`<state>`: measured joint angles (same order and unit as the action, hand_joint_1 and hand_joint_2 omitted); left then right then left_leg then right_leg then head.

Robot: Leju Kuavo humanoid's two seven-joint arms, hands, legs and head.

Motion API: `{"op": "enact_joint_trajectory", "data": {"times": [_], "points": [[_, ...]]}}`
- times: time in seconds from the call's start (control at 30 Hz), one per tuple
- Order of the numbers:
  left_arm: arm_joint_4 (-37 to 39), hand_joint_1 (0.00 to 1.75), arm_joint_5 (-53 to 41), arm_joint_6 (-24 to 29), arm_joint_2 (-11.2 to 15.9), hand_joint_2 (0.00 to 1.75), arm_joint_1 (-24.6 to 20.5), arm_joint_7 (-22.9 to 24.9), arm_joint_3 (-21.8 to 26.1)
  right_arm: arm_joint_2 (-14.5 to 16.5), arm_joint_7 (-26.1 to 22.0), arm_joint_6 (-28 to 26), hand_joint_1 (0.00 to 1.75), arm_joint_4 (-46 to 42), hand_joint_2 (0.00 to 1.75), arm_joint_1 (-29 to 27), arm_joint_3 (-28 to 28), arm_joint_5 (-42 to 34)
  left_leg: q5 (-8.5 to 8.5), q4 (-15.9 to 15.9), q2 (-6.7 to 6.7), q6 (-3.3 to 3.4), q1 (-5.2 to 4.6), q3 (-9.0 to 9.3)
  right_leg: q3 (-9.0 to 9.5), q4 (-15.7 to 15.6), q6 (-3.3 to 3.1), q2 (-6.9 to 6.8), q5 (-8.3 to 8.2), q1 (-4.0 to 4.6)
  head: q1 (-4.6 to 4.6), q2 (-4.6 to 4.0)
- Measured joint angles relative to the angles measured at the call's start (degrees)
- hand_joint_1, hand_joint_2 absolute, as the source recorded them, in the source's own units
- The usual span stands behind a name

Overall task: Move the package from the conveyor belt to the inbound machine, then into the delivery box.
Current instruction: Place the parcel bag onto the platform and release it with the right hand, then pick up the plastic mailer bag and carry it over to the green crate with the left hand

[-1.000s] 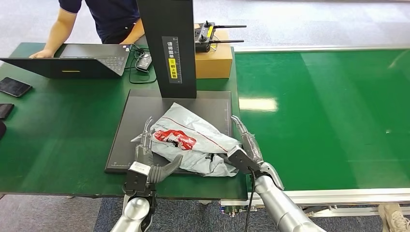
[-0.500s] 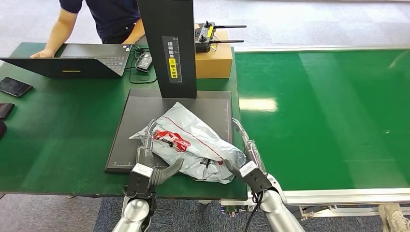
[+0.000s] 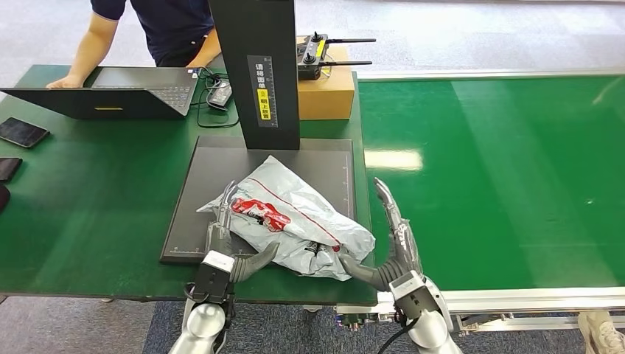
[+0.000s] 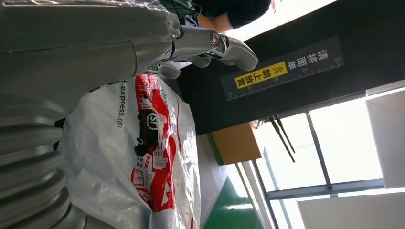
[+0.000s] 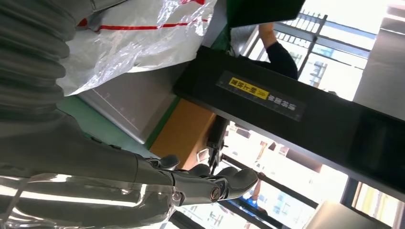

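Green surface (image 3: 96, 192) | package (image 3: 295, 217) lain on scanner plate (image 3: 193, 199) | left hand (image 3: 225, 247) spread against package, nothing gripped | right hand (image 3: 387, 247) spread beside package, empty

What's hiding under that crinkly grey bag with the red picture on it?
The crinkly grey plastic package lies on the flat dark scanner plate of the inbound machine, on the green table. The plate's bare edges show around it. Whatever lies directly beneath the package is covered.
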<state>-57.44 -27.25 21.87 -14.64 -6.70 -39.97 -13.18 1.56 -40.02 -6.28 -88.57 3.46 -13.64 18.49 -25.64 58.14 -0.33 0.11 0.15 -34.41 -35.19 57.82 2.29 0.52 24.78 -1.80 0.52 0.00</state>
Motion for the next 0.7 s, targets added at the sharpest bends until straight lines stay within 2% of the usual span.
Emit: {"op": "enact_joint_trajectory", "data": {"times": [0.2,0.5,0.6,0.7], "points": [[-2.0,0.00,-6.0,0.7,0.0,1.75,-0.2,2.7,0.3,0.4,0.0,4.3,0.00,-7.0,1.75,-4.5,2.2,-3.8,-0.01,0.0,0.00,-0.01,0.00,0.00,0.00,0.0,0.00,0.00,0.00,0.00,-0.01,0.00],[-3.0,0.00,-16.7,0.6,0.1,1.75,-3.5,5.4,0.4,3.1,0.0,8.1,0.00,-10.3,1.75,-9.9,8.1,-2.6,-0.01,0.0,0.00,-0.01,0.00,0.01,0.00,0.0,0.00,0.00,0.00,0.00,-0.01,0.00],[-2.4,0.00,-20.1,-1.1,0.4,1.75,-5.9,6.2,0.1,4.0,0.0,8.7,0.00,-10.8,1.75,-10.8,9.4,-2.1,-0.01,0.0,0.00,-0.01,0.00,0.01,0.01,0.0,0.00,0.00,0.00,0.00,0.00,0.00],[-0.4,0.00,-20.9,-5.2,0.7,1.75,-8.8,6.5,-0.7,4.6,0.0,9.2,0.00,-10.9,1.75,-11.1,10.4,-1.8,-0.01,0.0,0.00,-0.01,0.00,0.02,0.01,0.0,0.00,0.00,-0.01,0.00,0.00,0.00]]}}
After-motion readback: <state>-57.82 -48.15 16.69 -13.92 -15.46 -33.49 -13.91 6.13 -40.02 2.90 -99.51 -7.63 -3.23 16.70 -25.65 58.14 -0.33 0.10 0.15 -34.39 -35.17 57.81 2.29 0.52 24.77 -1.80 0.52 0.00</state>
